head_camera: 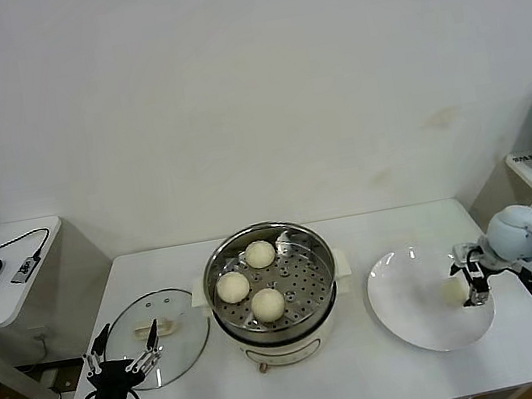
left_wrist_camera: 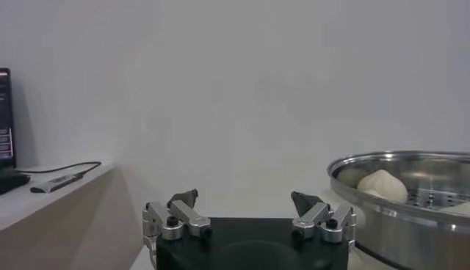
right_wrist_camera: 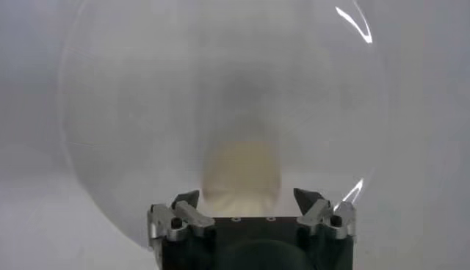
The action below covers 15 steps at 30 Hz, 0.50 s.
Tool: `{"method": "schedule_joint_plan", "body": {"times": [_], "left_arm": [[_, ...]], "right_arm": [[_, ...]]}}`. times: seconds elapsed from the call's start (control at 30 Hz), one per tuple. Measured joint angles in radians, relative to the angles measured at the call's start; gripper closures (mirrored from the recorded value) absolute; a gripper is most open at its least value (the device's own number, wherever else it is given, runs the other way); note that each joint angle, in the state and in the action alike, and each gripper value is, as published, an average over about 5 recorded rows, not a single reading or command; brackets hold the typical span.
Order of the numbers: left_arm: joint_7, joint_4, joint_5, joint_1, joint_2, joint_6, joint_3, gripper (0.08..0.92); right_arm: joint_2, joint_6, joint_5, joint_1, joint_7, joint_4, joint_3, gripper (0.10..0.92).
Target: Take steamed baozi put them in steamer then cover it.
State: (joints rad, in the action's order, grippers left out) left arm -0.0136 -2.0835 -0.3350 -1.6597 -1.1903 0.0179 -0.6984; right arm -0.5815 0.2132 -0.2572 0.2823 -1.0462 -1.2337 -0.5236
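On the white plate (head_camera: 405, 311), at the robot's right side: the last baozi (head_camera: 452, 292), with the right gripper (head_camera: 472, 285) lowered over it, fingers spread wide on both sides of the bun (right_wrist_camera: 242, 174), not yet pressing it. Inside the steamer (head_camera: 272, 290) at table centre: three baozi (head_camera: 266, 304) already on the perforated tray. Beside the steamer, on the robot's left: the cover (head_camera: 160, 350) flat on the table, handle up. Just near its edge: the left gripper (head_camera: 122, 366), open, holding nothing, waiting.

Possible troubles from here, as judgement only:
- Soft dough, so a hard squeeze likely to dent or tear the bun; a weak squeeze likely to let it slip during the carry
- Smooth plate, so an off-centre closing able to push the bun sideways instead of catching it
- Free place on the tray only at the right part, near the rim; a low passage able to knock the steel wall or the neighbours
- Cover of glass, grasp only by the small bar handle; a tilted lift able to drop it or to seat it crooked on the rim
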Motion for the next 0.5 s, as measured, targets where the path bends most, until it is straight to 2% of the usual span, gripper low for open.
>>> {"method": "schedule_joint_plan", "body": {"times": [0.27, 0.5], "left_arm": [[0.000, -0.003, 0.001, -0.001, -0.003, 0.000, 0.001, 0.177], [0.000, -0.011, 0.002, -0.005, -0.005, 0.001, 0.001, 0.177]], "right_arm": [[-0.005, 0.007, -0.002, 0.004, -0.004, 0.006, 0.010, 0.440], [0.004, 0.015, 0.009, -0.016, -0.013, -0.009, 0.002, 0.516]]}}
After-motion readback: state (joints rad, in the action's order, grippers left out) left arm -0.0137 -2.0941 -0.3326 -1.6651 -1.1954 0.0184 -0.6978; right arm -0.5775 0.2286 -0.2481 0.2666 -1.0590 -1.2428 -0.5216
